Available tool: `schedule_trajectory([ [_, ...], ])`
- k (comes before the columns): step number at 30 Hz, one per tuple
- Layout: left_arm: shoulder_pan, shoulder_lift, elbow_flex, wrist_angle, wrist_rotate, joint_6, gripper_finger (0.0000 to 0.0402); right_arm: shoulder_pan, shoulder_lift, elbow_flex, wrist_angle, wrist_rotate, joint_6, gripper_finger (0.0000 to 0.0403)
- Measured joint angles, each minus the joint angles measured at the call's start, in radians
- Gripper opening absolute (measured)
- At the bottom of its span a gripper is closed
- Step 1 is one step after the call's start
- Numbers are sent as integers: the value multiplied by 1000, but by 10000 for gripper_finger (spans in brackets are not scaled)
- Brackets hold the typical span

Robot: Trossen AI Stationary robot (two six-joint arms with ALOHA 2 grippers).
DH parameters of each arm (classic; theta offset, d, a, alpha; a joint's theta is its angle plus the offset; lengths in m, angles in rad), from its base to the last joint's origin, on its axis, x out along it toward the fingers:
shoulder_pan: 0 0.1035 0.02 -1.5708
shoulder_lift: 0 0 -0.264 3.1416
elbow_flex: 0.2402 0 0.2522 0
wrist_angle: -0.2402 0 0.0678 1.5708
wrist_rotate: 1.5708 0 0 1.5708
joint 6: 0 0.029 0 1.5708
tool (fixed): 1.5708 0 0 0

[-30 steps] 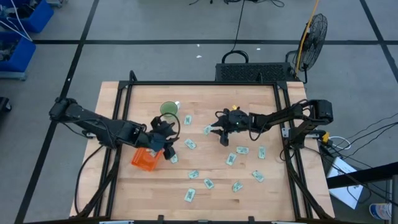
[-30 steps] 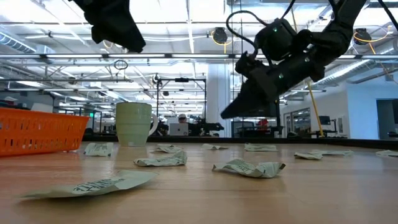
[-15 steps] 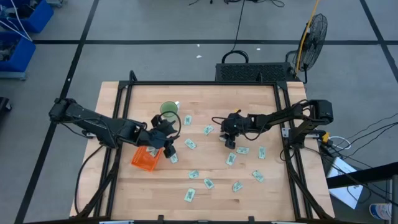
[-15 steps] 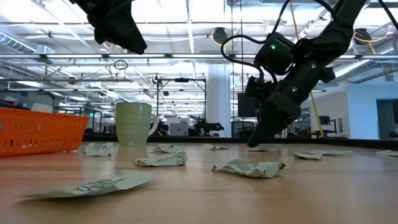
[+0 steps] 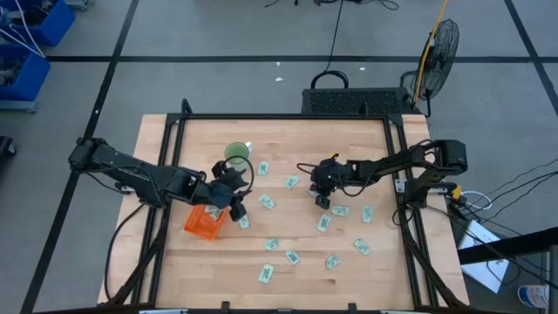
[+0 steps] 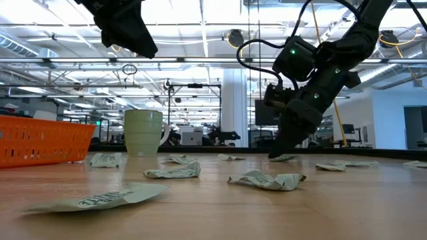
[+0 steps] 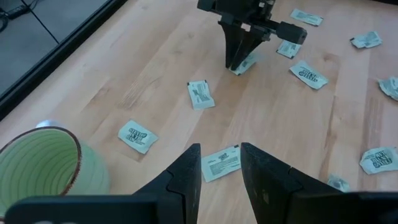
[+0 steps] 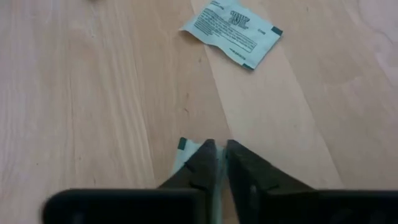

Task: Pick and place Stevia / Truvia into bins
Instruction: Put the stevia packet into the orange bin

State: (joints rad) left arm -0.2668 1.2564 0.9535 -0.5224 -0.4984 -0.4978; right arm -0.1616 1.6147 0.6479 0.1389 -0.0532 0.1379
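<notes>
Several white-and-green Stevia packets (image 5: 333, 261) lie flat and scattered over the wooden table (image 5: 366, 139). My right gripper (image 8: 222, 155) is down at the table's middle, shut on one packet (image 7: 246, 64). My left gripper (image 7: 221, 165) hangs open well above the table, just beyond the far right corner of the orange bin (image 5: 202, 223). Nothing is between its fingers, and another packet (image 7: 222, 163) lies on the table far below them. The bin stands on the table toward the left. My right gripper pinches one Stevia packet between its two fingertips (image 8: 208, 157). A green-marked corner (image 8: 182, 144) sticks out beside one finger. The fingers come from above, pointing down at a slight slant. The packet still lies on the table (image 6: 285, 158).
A green cup (image 5: 235, 154) stands upright on the table beyond the bin. Loose packets lie around the right gripper, one just ahead of it (image 8: 231, 31). Black frame rails (image 5: 397, 148) run along the table's edges.
My right gripper has come down to the table and a little toward its near edge, tipping until the fingers point downward. It has then shut on a packet lying there. The packet has stayed on the table.
</notes>
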Motion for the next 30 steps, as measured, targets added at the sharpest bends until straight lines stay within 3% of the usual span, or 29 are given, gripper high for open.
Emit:
schedule_trajectory([
  [6, 0, 0, 0, 0, 0, 22, 120, 0, 2, -2, 61, 0, -7, 4],
  [15, 0, 0, 0, 2, -10, -30, 120, 6, 2, -2, 569, 1, -107, 1],
  [20, 1, 29, -31, 68, -156, -203, 120, 36, 2, -2, 752, 3, -261, 1],
  [24, 20, 83, -93, 298, -183, -242, 120, 54, 2, -1, 805, 4, -427, 1],
  [30, 35, 217, -165, 730, -176, -23, 120, 55, 1, -1, 851, 55, -571, 1],
])
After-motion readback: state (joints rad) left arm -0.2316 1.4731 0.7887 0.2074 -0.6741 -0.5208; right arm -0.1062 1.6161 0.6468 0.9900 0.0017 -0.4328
